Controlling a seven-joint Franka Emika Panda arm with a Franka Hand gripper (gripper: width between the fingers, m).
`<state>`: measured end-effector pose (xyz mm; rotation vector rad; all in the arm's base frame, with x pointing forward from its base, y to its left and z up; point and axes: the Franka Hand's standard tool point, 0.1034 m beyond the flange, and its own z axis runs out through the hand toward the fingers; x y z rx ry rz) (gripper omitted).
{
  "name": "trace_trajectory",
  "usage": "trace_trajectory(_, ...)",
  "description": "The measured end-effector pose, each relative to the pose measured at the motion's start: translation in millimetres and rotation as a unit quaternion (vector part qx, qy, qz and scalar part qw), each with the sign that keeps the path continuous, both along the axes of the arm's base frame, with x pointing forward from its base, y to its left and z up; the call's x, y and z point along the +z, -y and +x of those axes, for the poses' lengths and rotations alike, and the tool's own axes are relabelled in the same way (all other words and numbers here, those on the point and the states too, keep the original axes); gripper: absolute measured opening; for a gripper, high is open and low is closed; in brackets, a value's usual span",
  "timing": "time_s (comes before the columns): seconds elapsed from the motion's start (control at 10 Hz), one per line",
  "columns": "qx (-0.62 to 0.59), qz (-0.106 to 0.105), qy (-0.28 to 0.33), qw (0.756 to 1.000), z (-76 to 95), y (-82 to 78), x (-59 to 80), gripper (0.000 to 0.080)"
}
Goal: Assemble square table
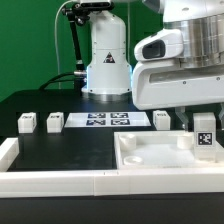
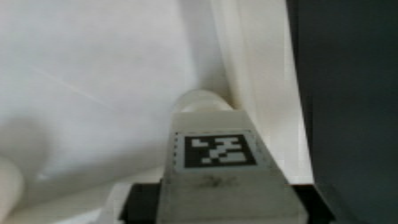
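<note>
The white square table top (image 1: 160, 160) lies at the exterior view's front right, raised rim up. My gripper (image 1: 205, 122) is shut on one white tagged leg (image 1: 205, 134) and holds it upright over the top's near right corner. In the wrist view the leg (image 2: 217, 148) sits between my dark fingers (image 2: 150, 200), its rounded end pointing into the corner by the top's rim (image 2: 260, 70). Three more legs stand on the black table: two at the left (image 1: 27, 122) (image 1: 54, 122) and one near the middle (image 1: 162, 119).
The marker board (image 1: 105, 120) lies flat at the back between the legs. A long low white border rail (image 1: 50, 182) runs along the front and left edges. The robot base (image 1: 107, 60) stands behind the marker board.
</note>
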<state>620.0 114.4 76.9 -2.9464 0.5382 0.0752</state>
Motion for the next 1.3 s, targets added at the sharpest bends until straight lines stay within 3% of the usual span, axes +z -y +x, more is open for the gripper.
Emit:
trace_trajectory(0.3, -0.138, -0.004, -0.021, 0.990, -1.7, -3.3, -1.2, 0.0294)
trace_trajectory(0.5, -0.248, -0.007, -0.039, 0.968, -5.0, -12.0, -2.2, 0.0294)
trace_trajectory(0.7, -0.314, -0.006, -0.050, 0.948, -5.3, -14.3, -2.7, 0.0293)
trace_trajectory(0.9, -0.328, -0.004, -0.052, 0.943, -3.5, -14.2, -2.7, 0.0293)
trace_trajectory(1.0, -0.324, -0.004, -0.052, 0.945, -3.7, -14.9, -2.8, 0.0375)
trace_trajectory(1.1, -0.302, -0.004, -0.048, 0.952, -3.7, -14.7, -2.8, 0.0511)
trace_trajectory(1.2, -0.281, -0.004, -0.047, 0.959, -3.9, -14.2, -2.5, 0.0511)
trace_trajectory(1.3, -0.237, -0.003, -0.040, 0.971, -3.7, -14.0, -2.4, 0.0624)
